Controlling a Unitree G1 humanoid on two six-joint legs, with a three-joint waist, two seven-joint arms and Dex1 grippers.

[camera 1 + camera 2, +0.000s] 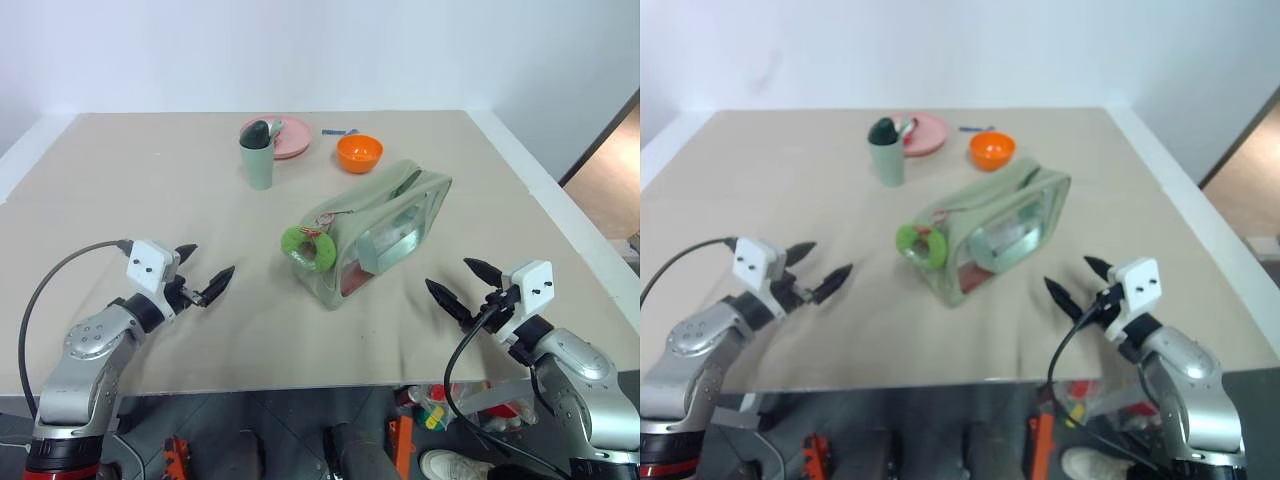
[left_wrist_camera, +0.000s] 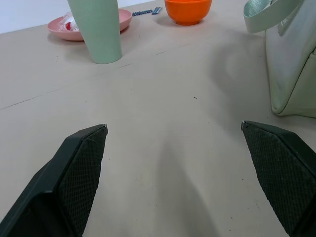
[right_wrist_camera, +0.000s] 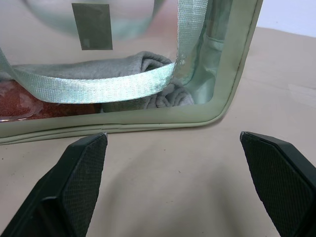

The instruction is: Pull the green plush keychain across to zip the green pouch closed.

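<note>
Two grippers' jaws apart, left gripper, right gripper, flanking green pouch, bare table between.

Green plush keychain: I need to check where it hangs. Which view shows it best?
The left eye view: the green plush keychain hangs whole at the green pouch's near end. The right eye view matches.
</note>
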